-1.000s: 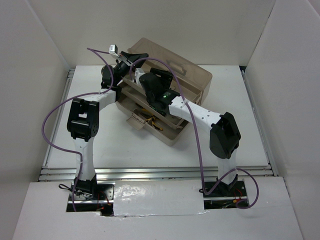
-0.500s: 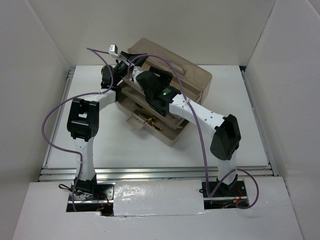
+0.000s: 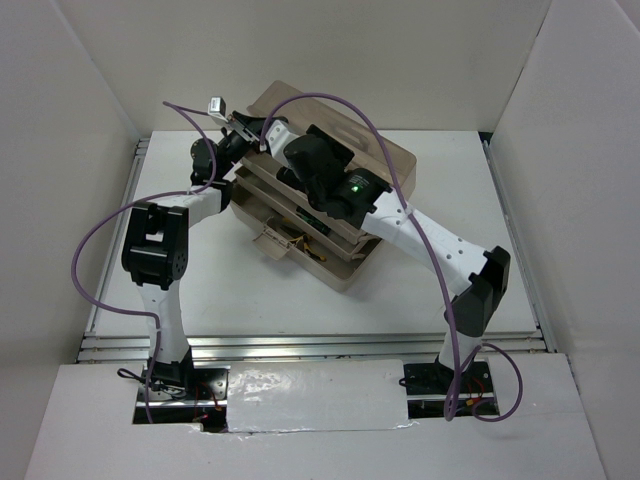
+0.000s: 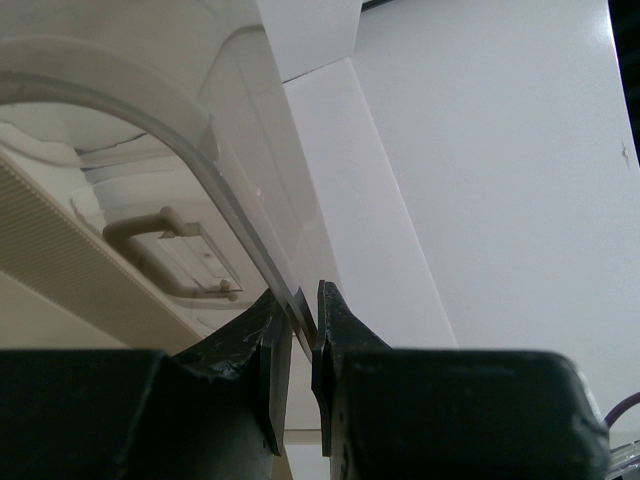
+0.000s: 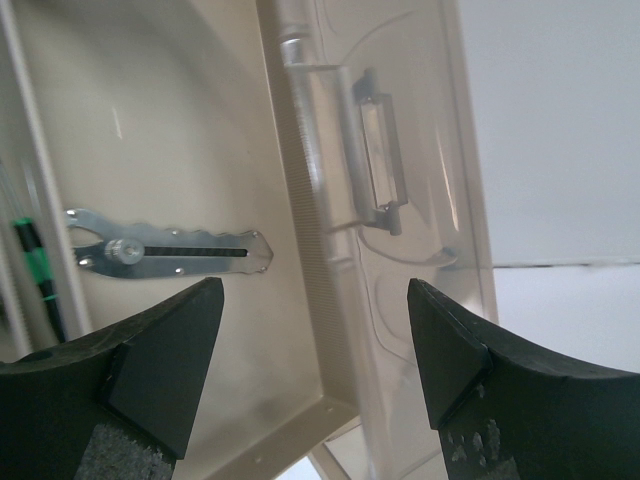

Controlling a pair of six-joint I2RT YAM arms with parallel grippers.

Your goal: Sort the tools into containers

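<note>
The left end effector [image 4: 305,335] pinched the edge of the lid [image 4: 120,60]. The right end effector [image 5: 312,300] hung wide open, holding nothing, over a grey metal piece [image 5: 170,252] in the tub [image 5: 150,120].

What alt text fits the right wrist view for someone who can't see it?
The open right hand hovers over the toolbox tub, where a flat grey metal tool lies. A green-marked screwdriver shows at the left edge; the see-through lid stands to the right.
</note>
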